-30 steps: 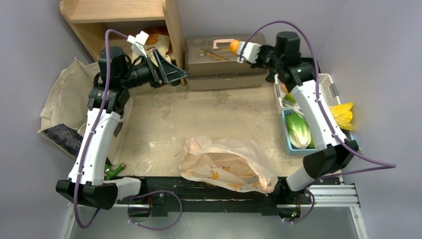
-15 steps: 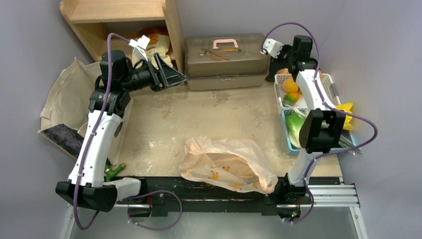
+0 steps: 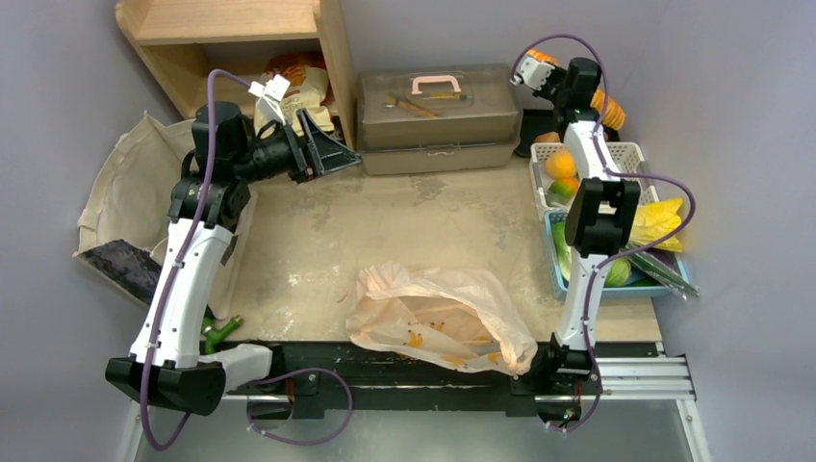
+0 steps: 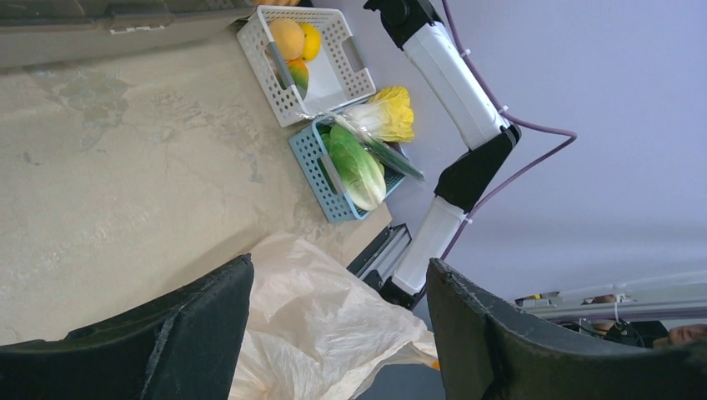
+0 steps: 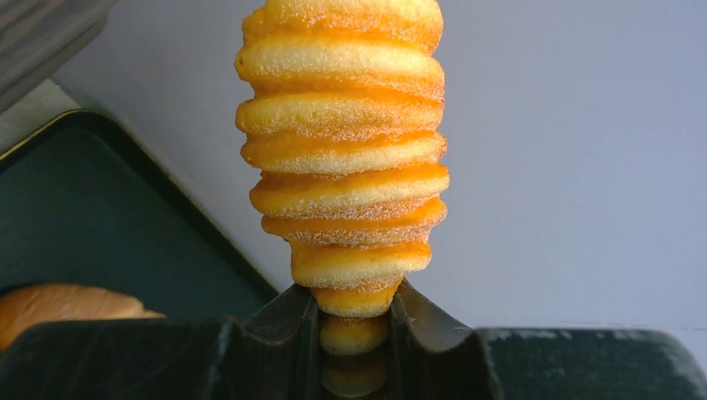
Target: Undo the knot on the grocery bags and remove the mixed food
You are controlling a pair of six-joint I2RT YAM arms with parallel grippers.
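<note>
The pale-orange grocery bag (image 3: 438,318) lies slack and crumpled near the table's front edge; its knot does not show. Orange fruits (image 3: 561,164) sit in a white basket (image 3: 630,154). A green cabbage (image 4: 354,167) fills a blue basket (image 4: 321,179), with yellow leaves (image 3: 659,221) beside it. My right gripper (image 5: 354,312) is shut on the narrow end of a long ridged orange bread (image 5: 342,150), held up at the back right (image 3: 608,108) behind the white basket. My left gripper (image 3: 332,149) hangs open and empty in the air by the shelf, the bag (image 4: 317,325) showing far below between its fingers (image 4: 208,317).
A wooden shelf (image 3: 231,38) stands at the back left and a grey toolbox (image 3: 433,115) at the back middle. A cloth bag (image 3: 125,183) and a dark slab (image 3: 120,265) lie at the left edge. A dark tray (image 5: 83,217) sits under the right gripper.
The right arm has swung from above the toolbox to the back right corner, carrying the ridged orange bread. The left arm and the bag have stayed put.
</note>
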